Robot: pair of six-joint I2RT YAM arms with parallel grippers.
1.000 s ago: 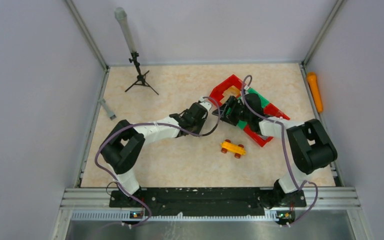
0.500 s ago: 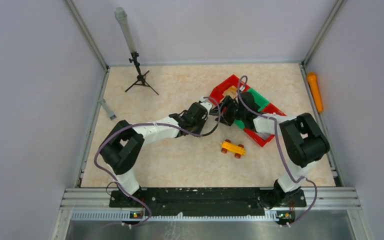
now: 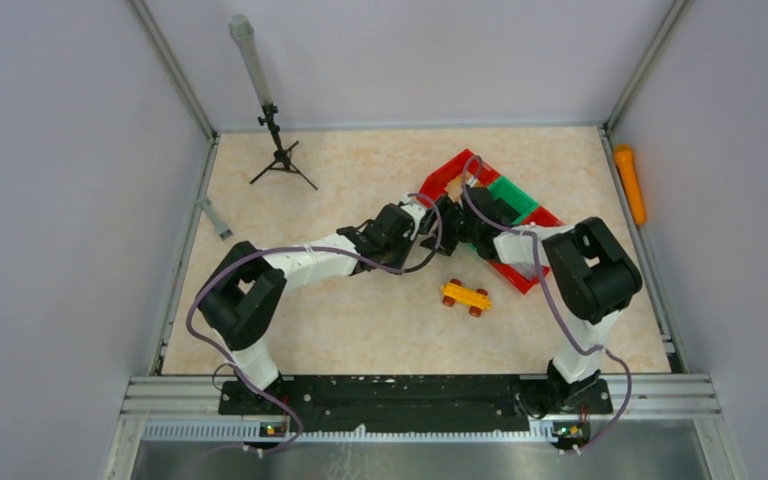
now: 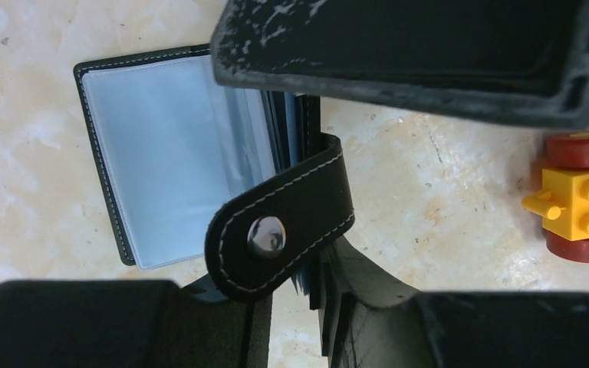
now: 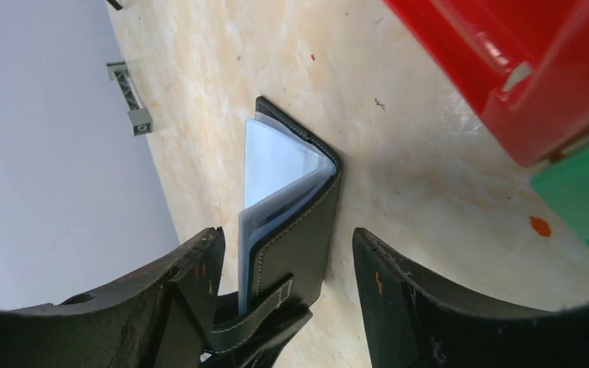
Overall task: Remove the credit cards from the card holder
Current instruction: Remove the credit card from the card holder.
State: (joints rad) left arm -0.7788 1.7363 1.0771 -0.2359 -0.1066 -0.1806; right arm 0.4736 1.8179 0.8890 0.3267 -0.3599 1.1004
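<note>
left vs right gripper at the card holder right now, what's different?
Opening: left gripper is narrow, right gripper is wide.
Grip: the left looks clamped on the card holder; the right only straddles its upright cover, with a gap showing on one side.
Shared: both sit at the card holder.

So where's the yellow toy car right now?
In the top view the car lies on the table, right of centre, just below the red tray in that picture.
</note>
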